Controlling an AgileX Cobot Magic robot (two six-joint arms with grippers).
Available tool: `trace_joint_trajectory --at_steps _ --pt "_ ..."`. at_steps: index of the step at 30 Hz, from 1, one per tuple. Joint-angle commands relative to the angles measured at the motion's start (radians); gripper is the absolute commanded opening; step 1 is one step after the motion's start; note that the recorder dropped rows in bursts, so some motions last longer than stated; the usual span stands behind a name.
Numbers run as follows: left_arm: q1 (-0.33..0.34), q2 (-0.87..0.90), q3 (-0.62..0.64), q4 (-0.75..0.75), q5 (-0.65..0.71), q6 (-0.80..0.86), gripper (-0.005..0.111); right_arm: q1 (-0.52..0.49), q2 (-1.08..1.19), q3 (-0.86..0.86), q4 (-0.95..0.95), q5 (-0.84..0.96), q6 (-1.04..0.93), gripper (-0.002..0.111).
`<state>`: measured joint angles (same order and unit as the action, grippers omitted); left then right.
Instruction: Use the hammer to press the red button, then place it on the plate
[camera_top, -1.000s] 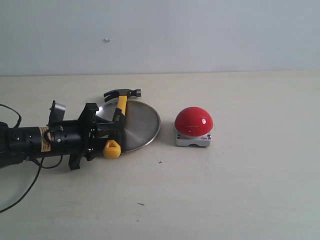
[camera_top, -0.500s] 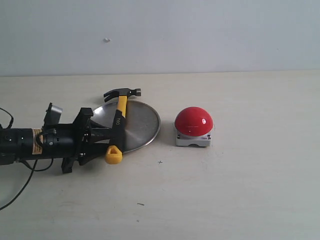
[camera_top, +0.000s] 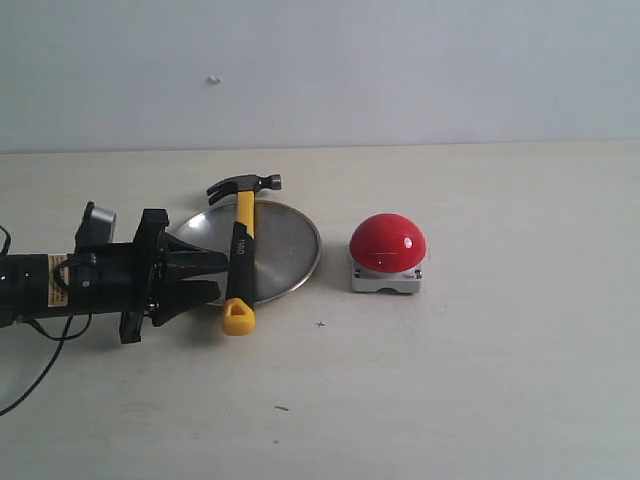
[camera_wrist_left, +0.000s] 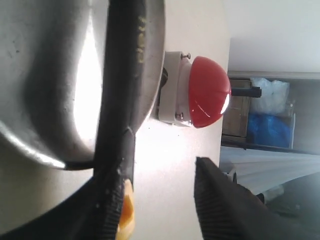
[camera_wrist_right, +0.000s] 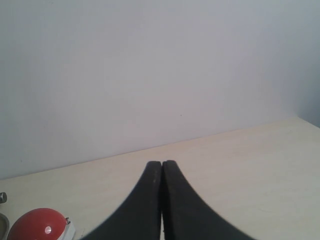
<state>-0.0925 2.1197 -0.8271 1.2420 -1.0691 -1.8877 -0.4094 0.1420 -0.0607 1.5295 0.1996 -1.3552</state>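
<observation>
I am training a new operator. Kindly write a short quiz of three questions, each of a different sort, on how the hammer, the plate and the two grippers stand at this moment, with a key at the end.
1. True or false: the left gripper is shut on the hammer.
2. Choose one. Relative to the plate, the hammer's yellow looped end lies: A) at its middle; B) outside its rim, over the table; C) under it.
3. Fill in: the jaws of the right gripper stand ____.

Key: 1 false, its jaws stand open; 2 B; 3 shut.
</observation>
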Motion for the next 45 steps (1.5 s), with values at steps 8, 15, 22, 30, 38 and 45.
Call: trace_joint_trajectory --at_steps 8,15,22,30,38,45 --pt "0.026 -0.016 0.004 0.011 -0.073 0.008 0.027 -0.005 -0.004 0.004 -0.002 0.0 -0.004 0.0" --pt "0.092 -0.181 0.077 -0.094 -0.145 0.201 0.0 -0.005 -0.004 0.004 -0.002 0.0 -0.004 0.0" --pt "0.095 -0.721 0.28 -0.208 -0.045 0.403 0.0 -0.005 -0.004 0.004 -0.002 0.0 -0.004 0.0" --pt "0.092 -1.392 0.471 -0.09 0.751 0.385 0.0 -0.005 -0.004 0.004 -0.002 0.0 -0.004 0.0" --pt "0.092 -1.803 0.652 -0.165 0.975 0.385 0.0 -0.005 -0.004 0.004 -0.002 0.0 -0.004 0.0" --pt "0.092 -1.969 0.698 -0.158 0.977 0.388 0.0 -0.005 -0.004 0.004 -0.002 0.0 -0.004 0.0"
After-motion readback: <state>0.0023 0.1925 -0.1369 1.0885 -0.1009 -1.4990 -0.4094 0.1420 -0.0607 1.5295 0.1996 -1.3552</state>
